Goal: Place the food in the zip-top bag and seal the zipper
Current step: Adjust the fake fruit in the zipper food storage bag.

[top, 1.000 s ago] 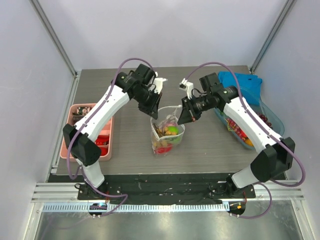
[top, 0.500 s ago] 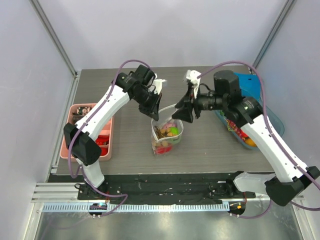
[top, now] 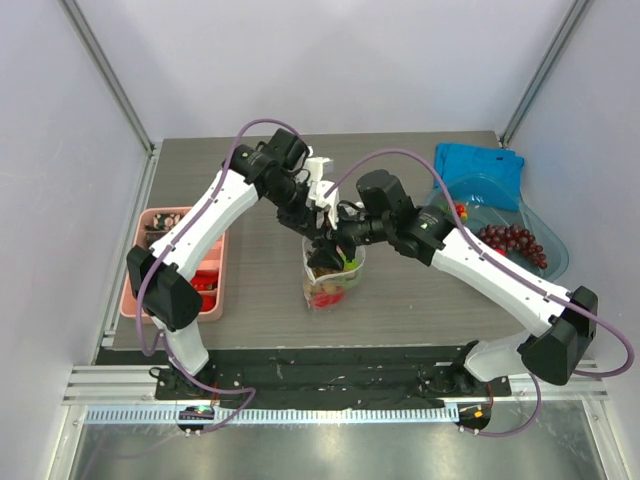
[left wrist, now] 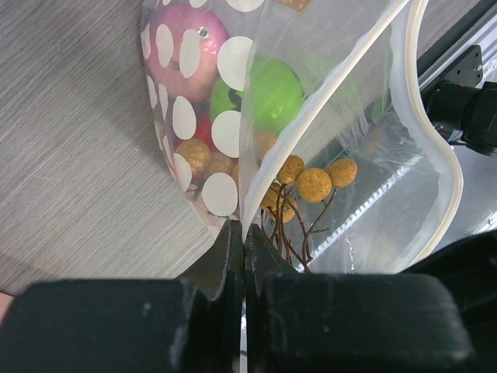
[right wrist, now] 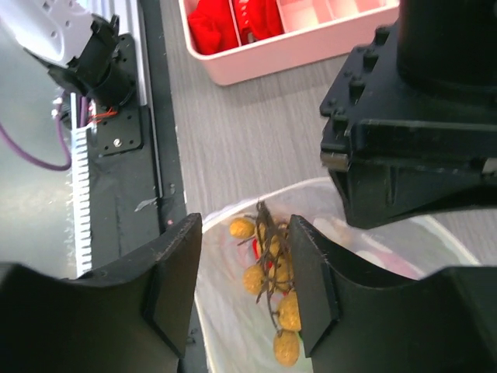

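Bag: dotted zip-top bag (top: pixel 330 285) upright on the worktop (top: pixel 250 290), mouth open, fruit (left wrist: pixel 273 92) inside.
Left end effector (left wrist: pixel 243 241): clamped on the bag's rim.
Right end effector (right wrist: pixel 245 256): spread wide over the mouth, holding nothing; berry sprig (right wrist: pixel 289 312) below.
Risk: rising, it could snag the film, tipping the bag.

High fixed view over the whole table (top: pixel 255 285); both wrist views close on the shared zip-top bag (left wrist: pixel 233 132).

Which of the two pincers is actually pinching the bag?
The left pincer: it is clamped shut on the dotted bag's rim, while the right pincer hangs open above the bag's mouth.
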Available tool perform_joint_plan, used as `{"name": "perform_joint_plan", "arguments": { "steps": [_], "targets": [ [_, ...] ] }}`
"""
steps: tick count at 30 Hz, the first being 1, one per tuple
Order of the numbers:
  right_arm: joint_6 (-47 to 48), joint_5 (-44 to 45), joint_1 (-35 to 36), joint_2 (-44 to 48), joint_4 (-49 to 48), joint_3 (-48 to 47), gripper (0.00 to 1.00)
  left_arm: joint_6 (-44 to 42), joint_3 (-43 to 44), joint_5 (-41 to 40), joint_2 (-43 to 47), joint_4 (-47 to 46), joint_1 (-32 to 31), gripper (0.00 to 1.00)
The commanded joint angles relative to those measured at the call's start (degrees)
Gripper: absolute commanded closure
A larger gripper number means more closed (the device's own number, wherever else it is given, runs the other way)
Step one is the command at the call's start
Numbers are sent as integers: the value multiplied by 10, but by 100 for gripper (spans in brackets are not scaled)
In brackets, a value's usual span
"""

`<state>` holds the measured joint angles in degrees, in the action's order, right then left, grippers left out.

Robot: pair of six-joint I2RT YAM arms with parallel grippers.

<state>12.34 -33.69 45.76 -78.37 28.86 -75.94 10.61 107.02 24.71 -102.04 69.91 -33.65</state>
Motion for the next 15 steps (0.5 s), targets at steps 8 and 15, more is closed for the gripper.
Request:
{"name": "perform_joint_plan", "arguments": {
  "steps": [8, 15],
  "targets": [
    [4, 66, 17, -16, -68, 15, 62, 4, 11, 15, 11, -17, 2, 100],
    [-19, 89, 15, 4, -49, 7, 99, 4, 3, 16, 18, -21, 2, 100]
  ]
}}
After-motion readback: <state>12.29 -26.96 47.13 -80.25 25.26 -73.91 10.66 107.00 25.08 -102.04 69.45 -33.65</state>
